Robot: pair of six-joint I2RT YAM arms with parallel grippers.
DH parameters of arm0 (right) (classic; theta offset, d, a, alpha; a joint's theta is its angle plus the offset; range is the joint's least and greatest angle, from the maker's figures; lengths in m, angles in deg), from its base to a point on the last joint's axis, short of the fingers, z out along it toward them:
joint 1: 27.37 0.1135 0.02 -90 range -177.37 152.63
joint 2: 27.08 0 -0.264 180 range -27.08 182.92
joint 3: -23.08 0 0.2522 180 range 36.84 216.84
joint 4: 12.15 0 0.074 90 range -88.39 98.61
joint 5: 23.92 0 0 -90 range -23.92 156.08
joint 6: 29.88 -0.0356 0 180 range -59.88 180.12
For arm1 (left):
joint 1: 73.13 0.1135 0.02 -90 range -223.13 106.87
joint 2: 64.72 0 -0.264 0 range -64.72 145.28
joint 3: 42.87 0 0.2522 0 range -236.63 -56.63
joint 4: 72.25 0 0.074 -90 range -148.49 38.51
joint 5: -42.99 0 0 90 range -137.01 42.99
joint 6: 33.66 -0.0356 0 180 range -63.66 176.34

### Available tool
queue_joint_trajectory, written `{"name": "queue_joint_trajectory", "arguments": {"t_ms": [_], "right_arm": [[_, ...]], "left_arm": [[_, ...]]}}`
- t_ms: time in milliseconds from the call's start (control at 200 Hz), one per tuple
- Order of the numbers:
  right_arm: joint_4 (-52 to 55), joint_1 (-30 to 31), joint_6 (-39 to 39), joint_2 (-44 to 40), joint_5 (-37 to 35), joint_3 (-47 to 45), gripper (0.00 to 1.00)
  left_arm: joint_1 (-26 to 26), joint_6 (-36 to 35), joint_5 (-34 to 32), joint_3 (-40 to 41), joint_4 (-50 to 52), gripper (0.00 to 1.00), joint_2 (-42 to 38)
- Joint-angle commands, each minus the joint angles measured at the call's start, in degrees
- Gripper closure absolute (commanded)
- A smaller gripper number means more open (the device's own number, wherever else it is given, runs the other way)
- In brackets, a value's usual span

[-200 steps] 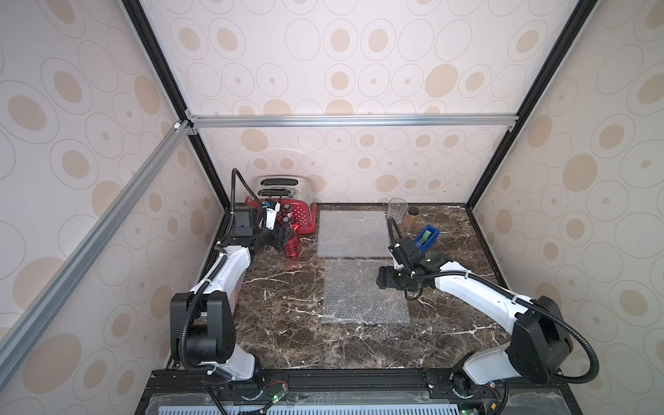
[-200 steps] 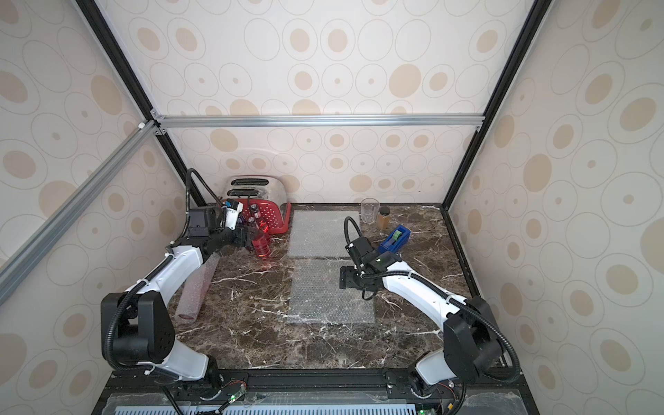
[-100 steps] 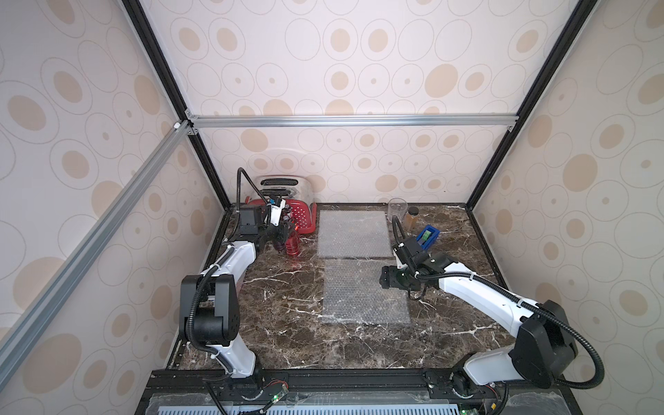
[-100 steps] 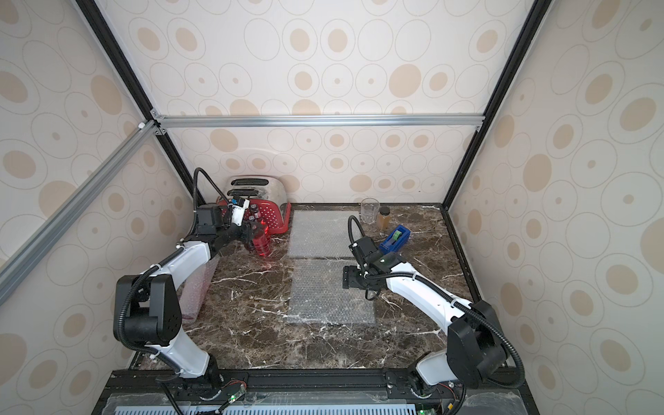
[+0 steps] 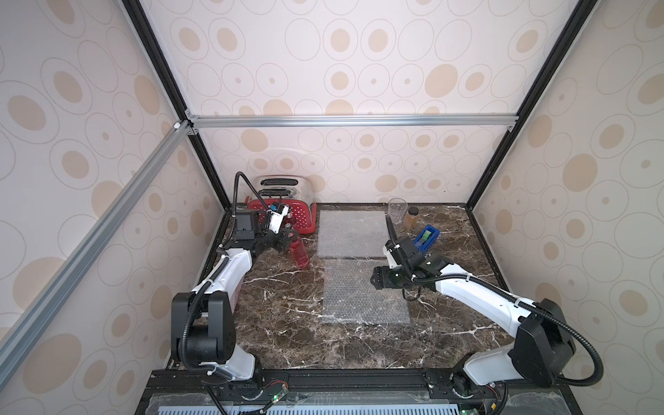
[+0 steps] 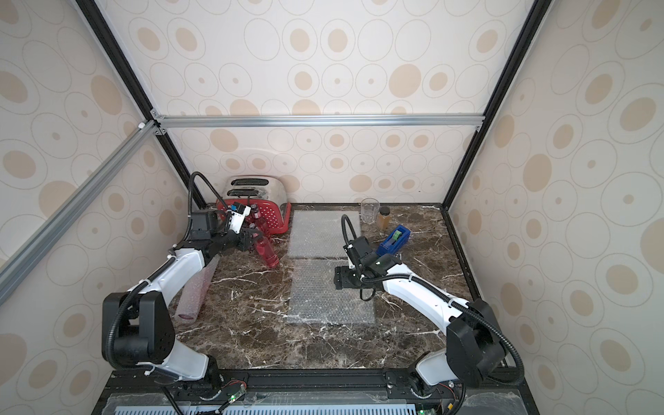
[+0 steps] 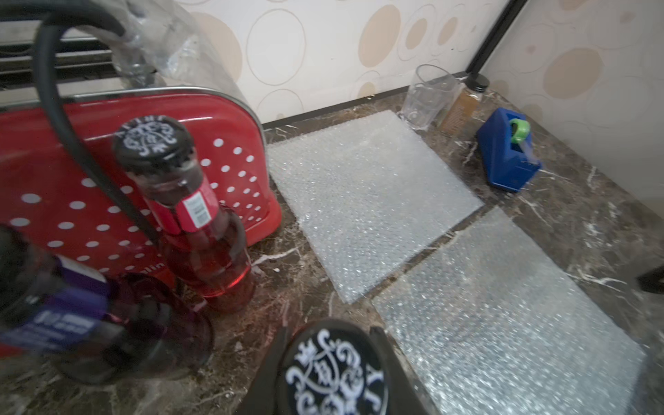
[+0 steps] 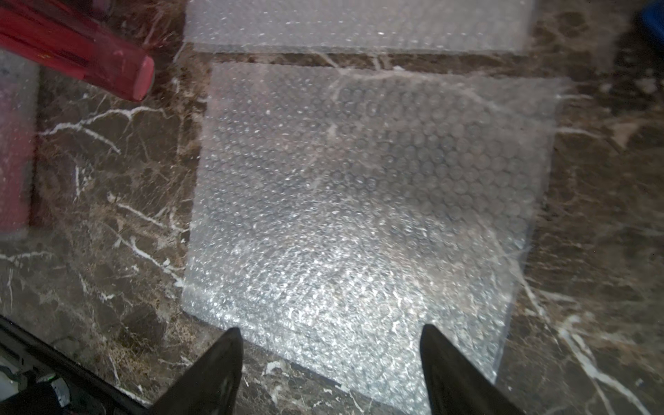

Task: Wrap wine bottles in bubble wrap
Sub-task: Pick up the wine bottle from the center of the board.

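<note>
**Op:** Count so far?

**Notes:** One of four, by my reading. You have a wrapped roll [image 6: 196, 287] lying at 9 o'clock on the desk [image 5: 287, 323], under the left arm, with pink showing through the wrap (I take it for a finished bottle; I cannot see whether its ends are closed).

**Op:** And the one in progress?

**Notes:** Your left hand [image 7: 328, 345] is closed narrow on the cap end of a red bottle [image 5: 300, 253]. That is at about 10 o'clock, just beside the red toaster [image 5: 305, 215]. The bottle hangs tilted, base toward 4 o'clock. I cannot tell whether the base touches the desk. It is not yet on any wrap.

**Op:** Sheets?

**Notes:** Two, both flat and bare. The near sheet [image 5: 359, 294] is at centre and the far sheet [image 5: 350, 233] at 12 o'clock, with a narrow strip of desk between them. Your right hand [image 8: 330, 334] hovers wide open and empty over the near sheet's 3 o'clock edge.

**Op:** What is left?

**Notes:** For this bottle, everything after the pick: lay it on the near sheet, roll, close. After that, a second red bottle [image 7: 204, 244] and a purple bottle [image 7: 118, 323] stand upright by the toaster, unwrapped. You have two sheets in view for three bare bottles, so I judge a third sheet will be needed.
</note>
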Motion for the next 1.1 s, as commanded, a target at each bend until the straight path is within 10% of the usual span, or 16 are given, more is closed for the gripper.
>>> {"name": "queue_joint_trajectory", "arguments": {"t_ms": [0,381,792,952,1072,1097], "right_arm": [[-9.3,4.8,6.7,1.5,0.2,1.6,0.18],[-34.5,10.3,14.8,8.8,11.3,2.9,0.13],[-33.9,10.8,15.9,13.5,14.3,7.3,0.24],[-32.9,10.7,16.1,14.1,15.0,8.0,0.41],[-31.3,10.7,15.1,13.9,14.9,8.3,0.78],[-31.0,10.7,14.8,13.7,14.7,8.1,0.85]], "left_arm": [[-0.4,0.1,7.9,-2.5,4.9,1.00,-7.1],[-7.9,20.3,13.2,-0.7,4.7,1.00,-14.0],[-10.6,30.6,18.1,0.0,-2.8,1.00,-12.9],[-11.2,31.4,19.1,0.4,-3.7,1.00,-12.7],[-11.3,30.5,17.6,0.2,-2.8,1.00,-12.5],[-11.3,30.4,17.2,0.1,-2.4,0.86,-12.5]]}}
